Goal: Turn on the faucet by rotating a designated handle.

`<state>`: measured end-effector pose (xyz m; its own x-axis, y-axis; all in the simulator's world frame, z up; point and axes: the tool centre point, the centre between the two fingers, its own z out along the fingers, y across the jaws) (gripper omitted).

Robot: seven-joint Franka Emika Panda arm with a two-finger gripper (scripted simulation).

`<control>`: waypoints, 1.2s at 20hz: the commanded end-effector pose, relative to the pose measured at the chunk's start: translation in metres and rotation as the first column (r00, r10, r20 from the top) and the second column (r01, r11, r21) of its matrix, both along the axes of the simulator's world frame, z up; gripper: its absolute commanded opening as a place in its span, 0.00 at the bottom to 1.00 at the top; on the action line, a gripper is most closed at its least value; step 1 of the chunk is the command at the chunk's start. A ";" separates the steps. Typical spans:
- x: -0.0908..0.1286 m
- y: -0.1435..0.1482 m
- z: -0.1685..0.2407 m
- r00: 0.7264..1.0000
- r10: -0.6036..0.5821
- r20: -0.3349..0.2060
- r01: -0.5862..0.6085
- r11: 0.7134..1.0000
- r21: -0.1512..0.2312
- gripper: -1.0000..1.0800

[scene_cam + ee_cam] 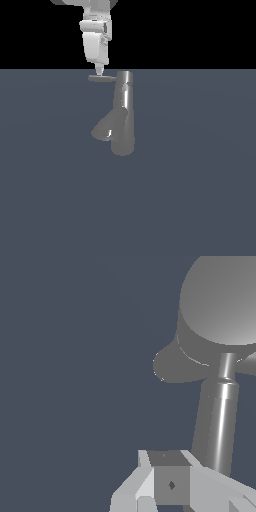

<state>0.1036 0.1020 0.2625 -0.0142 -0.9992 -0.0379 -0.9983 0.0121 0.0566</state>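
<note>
Faucet [123,117]: grey metallic cylindrical column, upright, centre of exterior view, slightly upper half. Short thick spout angles down toward lower left, open end visible. Handle [101,78]: thin straight grey rod, horizontal, projecting from column top toward exterior view's left. Wrist view: handle [218,423] seen lengthwise, meeting column top [220,306].

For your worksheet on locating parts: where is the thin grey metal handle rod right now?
In the exterior view, the thin grey metal handle rod sticks out from the top of the grey cylindrical faucet column toward that view's left, directly beneath the white claw.
</note>
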 end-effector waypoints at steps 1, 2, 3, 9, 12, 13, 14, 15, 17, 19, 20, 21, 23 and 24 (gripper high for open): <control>0.001 0.004 -0.005 1.000 -0.012 -0.003 0.012 1.000 0.005 0.00; 0.003 0.004 -0.007 1.000 -0.021 -0.003 0.021 1.000 0.005 0.00; 0.004 0.003 -0.009 1.000 -0.030 -0.002 0.030 1.000 0.004 0.00; 0.012 0.009 -0.023 0.997 -0.083 -0.006 0.083 0.996 0.012 0.00; 0.013 0.010 -0.026 0.995 -0.096 -0.007 0.096 0.995 0.013 0.00; 0.014 0.009 -0.027 0.995 -0.098 -0.007 0.098 0.995 0.013 0.00; 0.014 0.009 -0.027 0.995 -0.099 -0.007 0.099 0.995 0.013 0.00; 0.014 0.009 -0.027 0.995 -0.099 -0.007 0.099 0.995 0.013 0.00; 0.014 0.009 -0.027 0.995 -0.099 -0.007 0.099 0.995 0.013 0.00; 0.011 0.010 -0.026 0.995 -0.098 -0.007 0.098 0.995 0.013 0.00; 0.009 0.010 -0.025 0.995 -0.098 -0.007 0.098 0.995 0.013 0.00; 0.006 0.010 -0.024 0.995 -0.098 -0.007 0.098 0.995 0.013 0.00; 0.001 0.011 -0.021 0.995 -0.098 -0.007 0.098 0.995 0.013 0.00; -0.001 0.012 -0.020 0.995 -0.098 -0.007 0.098 0.995 0.013 0.00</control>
